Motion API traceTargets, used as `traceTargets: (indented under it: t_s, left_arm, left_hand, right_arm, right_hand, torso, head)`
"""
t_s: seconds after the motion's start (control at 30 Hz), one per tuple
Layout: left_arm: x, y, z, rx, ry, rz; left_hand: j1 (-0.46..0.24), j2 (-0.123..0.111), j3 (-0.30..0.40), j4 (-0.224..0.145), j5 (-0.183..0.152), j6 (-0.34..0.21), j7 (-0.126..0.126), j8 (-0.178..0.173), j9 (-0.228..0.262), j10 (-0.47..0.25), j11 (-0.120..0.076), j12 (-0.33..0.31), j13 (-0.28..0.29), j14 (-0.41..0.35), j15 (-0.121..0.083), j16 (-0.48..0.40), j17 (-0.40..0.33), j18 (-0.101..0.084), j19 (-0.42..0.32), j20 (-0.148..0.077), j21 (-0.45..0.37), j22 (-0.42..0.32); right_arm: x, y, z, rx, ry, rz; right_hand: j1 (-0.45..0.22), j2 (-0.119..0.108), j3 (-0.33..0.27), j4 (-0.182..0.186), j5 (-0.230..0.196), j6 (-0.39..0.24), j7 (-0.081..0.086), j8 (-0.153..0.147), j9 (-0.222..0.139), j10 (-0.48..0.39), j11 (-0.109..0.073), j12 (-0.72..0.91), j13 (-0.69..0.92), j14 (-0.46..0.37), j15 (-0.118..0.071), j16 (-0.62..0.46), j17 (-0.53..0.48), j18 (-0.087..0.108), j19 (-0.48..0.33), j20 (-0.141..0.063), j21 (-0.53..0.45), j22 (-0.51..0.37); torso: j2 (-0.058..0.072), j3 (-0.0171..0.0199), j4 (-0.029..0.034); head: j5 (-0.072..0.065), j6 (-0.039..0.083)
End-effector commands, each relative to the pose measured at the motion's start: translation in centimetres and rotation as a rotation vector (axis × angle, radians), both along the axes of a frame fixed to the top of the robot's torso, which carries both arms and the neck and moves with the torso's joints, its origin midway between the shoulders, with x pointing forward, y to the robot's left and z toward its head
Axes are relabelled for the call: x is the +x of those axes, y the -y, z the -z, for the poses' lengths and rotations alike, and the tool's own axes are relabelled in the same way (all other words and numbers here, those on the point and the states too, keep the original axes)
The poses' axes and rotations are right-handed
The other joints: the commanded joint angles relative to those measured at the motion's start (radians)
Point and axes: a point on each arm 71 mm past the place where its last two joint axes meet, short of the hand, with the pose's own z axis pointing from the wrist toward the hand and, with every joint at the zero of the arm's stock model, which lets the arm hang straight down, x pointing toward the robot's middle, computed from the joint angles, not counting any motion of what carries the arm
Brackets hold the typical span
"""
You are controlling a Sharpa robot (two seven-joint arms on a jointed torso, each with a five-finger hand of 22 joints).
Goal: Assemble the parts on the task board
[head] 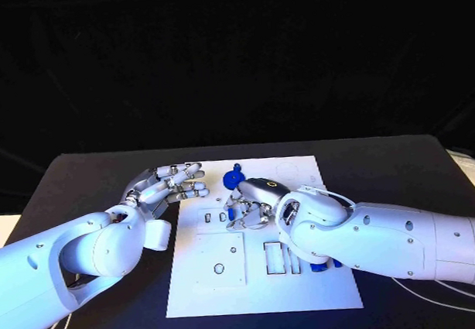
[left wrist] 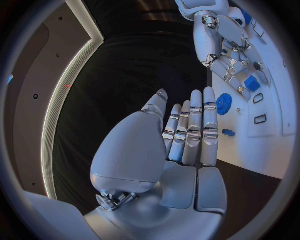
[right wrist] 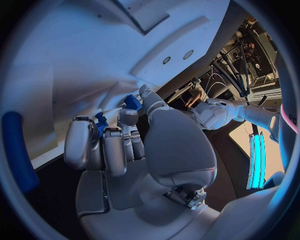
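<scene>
Board (head: pixel 259 275) of white plate lies in the middle of the black table (head: pixel 71 179), with slots and holes cut in its face. Over its upper middle the right hand (head: pixel 252 202) is bent down, fingers curled in toward the plate. Its own wrist view shows a small blue block (right wrist: pixel 132 101) at the fingertips (right wrist: pixel 127 116), with a second bit of blue between the fingers, yet whether the block is really pinched cannot be told. The left wrist view shows the same block (left wrist: pixel 252 83) on the plate just beside those fingers. A round blue gear (head: pixel 234 178) sits near the far edge of the plate, just beyond the right hand. A tiny blue piece (left wrist: pixel 229 132) lies on the plate apart from the gear. The left hand (head: pixel 163 186) hovers at the plate's left edge, fingers straight and close together, palm flat, holding nothing. A blue peg (head: pixel 317 266) shows by the right forearm, near the long slots
</scene>
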Motion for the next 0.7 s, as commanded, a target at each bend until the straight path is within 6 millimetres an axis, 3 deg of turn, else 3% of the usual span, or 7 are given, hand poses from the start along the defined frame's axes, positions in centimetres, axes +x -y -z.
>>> traceTargets:
  t_s: [0.03,0.33,0.47,0.57,0.63,0.67,0.7]
  left_arm:
    - [0.0,0.2,-0.1,-0.01,0.006,0.02]
    - [0.3,-0.1,0.1,0.015,0.001,0.017]
    - [0.6,-0.2,0.4,0.07,-0.005,0.027]
    - [0.8,-0.4,0.7,0.146,-0.029,0.048]
    - [0.9,-0.5,0.8,0.204,-0.053,0.075]
    - [1.1,-0.5,0.7,0.244,-0.059,0.091]
    - [1.3,-0.4,0.7,0.289,-0.062,0.112]
  left_hand:
    - [-0.004,0.009,0.0,-0.005,-0.003,-0.008,0.001,-0.003,0.0,-0.01,-0.001,-0.002,-0.001,-0.005,0.003,-0.006,0.001,0.008,0.004,0.001,-0.005,0.0]
    - [-0.009,0.01,0.003,-0.011,-0.003,-0.006,-0.001,-0.003,0.0,-0.007,-0.004,0.0,0.0,0.021,-0.004,0.009,0.016,0.01,0.024,-0.004,0.006,0.006]
    - [-0.025,0.009,0.003,-0.014,-0.004,0.01,-0.013,0.002,0.003,0.048,-0.027,0.02,0.011,0.133,-0.037,0.094,0.074,0.013,0.109,-0.033,0.062,0.037]
    - [-0.049,0.006,0.002,0.002,-0.005,0.033,-0.037,0.011,0.006,0.138,-0.059,0.058,0.036,0.231,-0.07,0.217,0.155,0.013,0.193,-0.064,0.136,0.08]
    - [-0.076,0.01,-0.005,0.024,-0.033,0.032,-0.054,0.011,0.006,0.199,-0.082,0.1,0.066,0.305,-0.091,0.542,0.455,0.011,0.251,-0.087,0.2,0.119]
    - [-0.093,0.012,-0.014,0.037,-0.052,0.033,-0.06,0.016,0.007,0.218,-0.093,0.129,0.091,0.319,-0.104,0.74,0.648,0.0,0.279,-0.098,0.281,0.192]
    - [-0.11,0.007,-0.029,0.049,-0.062,0.041,-0.064,0.028,0.01,0.244,-0.107,0.174,0.127,0.326,-0.11,0.908,0.814,-0.018,0.301,-0.11,0.42,0.338]
  right_arm:
    - [0.0,0.3,-0.1,0.036,0.024,0.026]
    - [-1.1,0.2,-1.7,0.215,0.061,-0.078]
    - [-1.5,0.5,-3.0,0.31,0.029,-0.167]
    - [-1.4,1.5,-4.5,0.387,0.006,-0.178]
    - [-1.2,2.4,-5.4,0.435,-0.006,-0.162]
    - [-1.0,3.1,-6.0,0.462,-0.014,-0.145]
    - [-0.8,3.8,-6.5,0.488,-0.024,-0.124]
  right_hand:
    - [-0.007,0.0,-0.01,0.003,0.005,-0.011,0.003,-0.003,0.001,-0.012,0.003,-0.01,-0.006,0.073,0.007,-0.007,0.13,-0.008,-0.003,0.004,-0.006,-0.001]
    - [0.001,0.01,-0.018,0.007,0.013,-0.017,0.005,-0.001,0.002,-0.016,0.004,-0.009,-0.007,0.072,0.008,-0.01,0.125,-0.008,-0.003,0.005,-0.007,-0.002]
    - [0.002,0.015,-0.022,0.01,0.013,-0.021,0.006,-0.001,0.002,-0.016,0.006,-0.006,-0.005,0.069,0.009,-0.018,0.114,-0.007,-0.006,0.006,-0.01,-0.007]
    - [0.021,0.032,-0.02,0.005,0.025,-0.025,0.008,0.0,0.003,-0.026,0.007,-0.012,-0.01,0.062,0.01,-0.033,0.091,-0.004,-0.016,0.007,-0.02,-0.024]
    - [0.035,0.047,-0.015,0.002,0.039,-0.016,0.007,0.006,0.005,-0.028,0.006,-0.011,-0.01,0.06,0.009,-0.039,0.084,-0.003,-0.019,0.007,-0.024,-0.029]
    - [0.036,0.051,-0.015,0.002,0.045,-0.012,0.006,0.009,0.006,-0.029,0.005,-0.012,-0.013,0.059,0.009,-0.044,0.077,-0.001,-0.023,0.007,-0.029,-0.038]
    - [0.036,0.053,-0.016,0.003,0.049,-0.01,0.006,0.01,0.006,-0.035,0.004,-0.022,-0.022,0.056,0.008,-0.052,0.065,0.003,-0.031,0.007,-0.038,-0.055]
  torso:
    - [0.0,0.0003,0.0009]
    - [-0.002,0.0016,-0.0006]
    - [-0.008,0.0032,-0.0011]
    - [-0.017,0.0073,-0.0023]
    - [-0.024,0.01,-0.0029]
    - [-0.029,0.0114,-0.0027]
    - [-0.033,0.0128,-0.0024]
  head:
    - [0.0,0.0]
    - [0.002,0.003]
    - [0.004,0.006]
    - [0.01,0.006]
    - [0.014,0.007]
    - [0.015,0.006]
    - [0.017,0.008]
